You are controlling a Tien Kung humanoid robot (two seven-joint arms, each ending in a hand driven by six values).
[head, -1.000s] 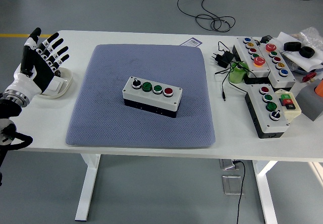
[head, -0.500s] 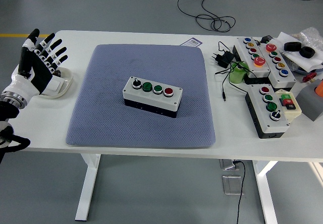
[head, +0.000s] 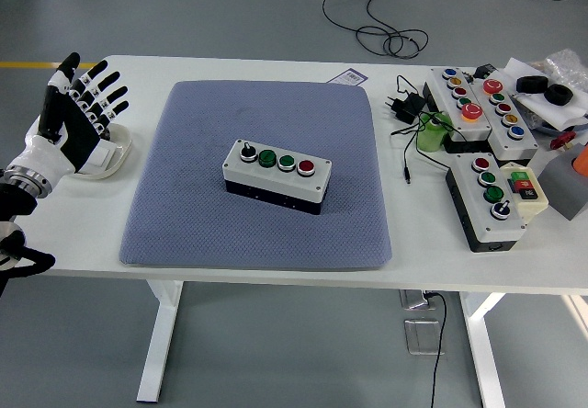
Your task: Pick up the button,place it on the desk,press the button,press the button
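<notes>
Left robot hand (head: 78, 114) hung empty, fingers spread, well left of four-button control box (head: 276, 176), which sat mid-mat (head: 184, 215), probably staged for pressing.

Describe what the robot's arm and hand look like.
Only the left robot hand shows: a black palm and five black fingers banded with white segments bearing small dark markings, a white wrist shell, then a silver metal cuff on a black forearm with a black cable.

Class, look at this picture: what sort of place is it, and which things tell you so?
Probably a robotics lab or test workshop. A robot's left hand is raised over a white table, several push-button control boxes lie about, and loose cables trail across a bare grey floor.
</notes>
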